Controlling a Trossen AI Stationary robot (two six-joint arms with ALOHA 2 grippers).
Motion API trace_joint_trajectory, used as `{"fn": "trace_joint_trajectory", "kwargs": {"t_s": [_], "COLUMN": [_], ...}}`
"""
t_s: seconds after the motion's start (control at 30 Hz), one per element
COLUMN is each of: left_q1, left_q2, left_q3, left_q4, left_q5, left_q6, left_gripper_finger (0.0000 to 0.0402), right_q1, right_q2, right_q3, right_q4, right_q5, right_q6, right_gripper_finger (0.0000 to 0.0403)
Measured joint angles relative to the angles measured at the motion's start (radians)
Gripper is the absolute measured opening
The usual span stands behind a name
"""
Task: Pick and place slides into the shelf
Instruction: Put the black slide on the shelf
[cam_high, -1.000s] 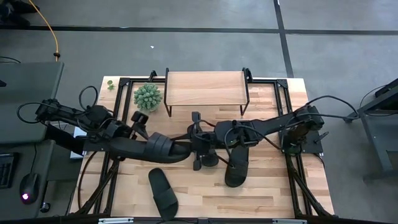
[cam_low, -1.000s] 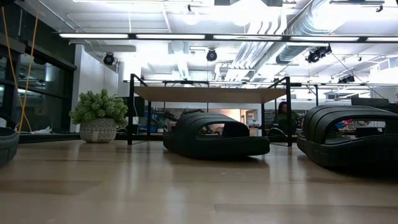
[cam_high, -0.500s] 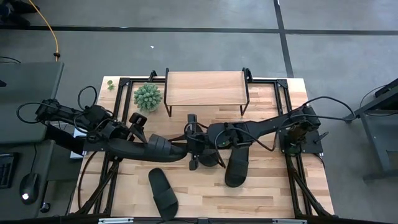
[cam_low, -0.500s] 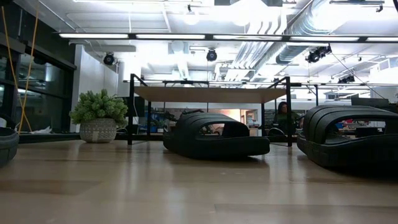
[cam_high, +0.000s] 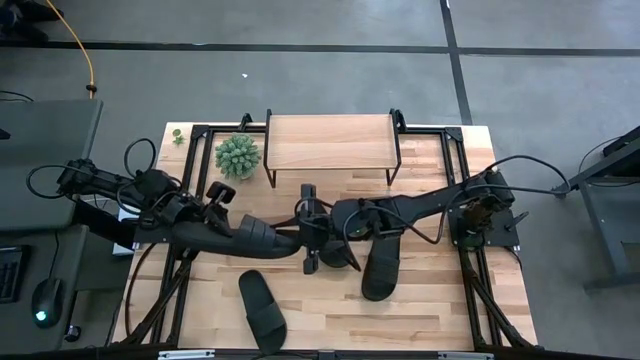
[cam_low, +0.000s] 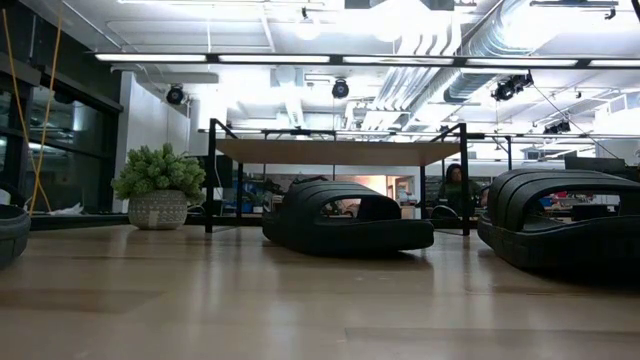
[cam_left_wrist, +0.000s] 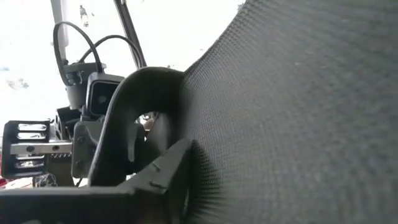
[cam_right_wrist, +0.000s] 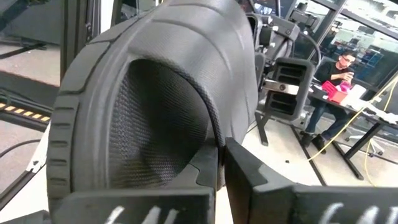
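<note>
One black slide (cam_high: 240, 238) stretches left to right between my two grippers over the table's middle. My left gripper (cam_high: 196, 228) is shut on its heel end. My right gripper (cam_high: 306, 240) is shut on its toe end. A second slide (cam_high: 380, 262) lies flat on the table to the right, and a third slide (cam_high: 262, 308) lies near the near edge. In the low view another slide (cam_low: 345, 215) sits between the legs of the shelf (cam_high: 330, 143). The shelf (cam_low: 335, 150) stands at the far edge on thin black legs. My left gripper holds the slide's heel end (cam_left_wrist: 205, 168), coming level from the table's left, along the slide's length. One finger (cam_left_wrist: 158, 180) lies on the mesh-textured footbed; the other is hidden behind the sole. My right gripper pinches the rim of the toe-end opening (cam_right_wrist: 214, 134), coming level from the table's right. One finger (cam_right_wrist: 208, 168) is inside against the mesh surface and the other finger (cam_right_wrist: 261, 165) is outside.
A small potted plant (cam_high: 238, 155) stands left of the shelf. A black metal frame (cam_high: 450, 135) runs round the shelf at the table's far side. Bare wood shows between the two loose slides. A person (cam_right_wrist: 339, 68) sits beyond the table.
My right gripper has stayed shut on the held slide's toe end. The left arm and the slide have shifted slightly left and down. The other slides have kept still.
</note>
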Motion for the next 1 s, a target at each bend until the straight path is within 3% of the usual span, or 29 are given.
{"fn": "trace_joint_trajectory", "kwargs": {"t_s": [0.13, 0.4, 0.73, 1.0], "left_q1": [0.0, 0.001, 0.002, 0.002], "left_q2": [-0.001, -0.001, 0.003, 0.002], "left_q3": [0.0, 0.0, -0.001, -0.001], "left_q4": [0.005, -0.012, -0.038, -0.078], "left_q5": [0.0, 0.003, -0.043, -0.121], "left_q6": [0.0, 0.001, 0.003, 0.029], "left_gripper_finger": [0.0104, 0.0118, 0.0109, 0.0111], "right_q1": [0.0, 0.0, -0.001, 0.014], "right_q2": [0.0, 0.0, 0.002, -0.016], "right_q3": [0.0, 0.0, 0.0, 0.0], "right_q4": [-0.002, -0.017, -0.041, -0.105], "right_q5": [-0.003, -0.003, 0.038, 0.217], "right_q6": [0.001, -0.002, -0.015, -0.064], "right_gripper_finger": [0.0, 0.0007, 0.0116, 0.0164]}}
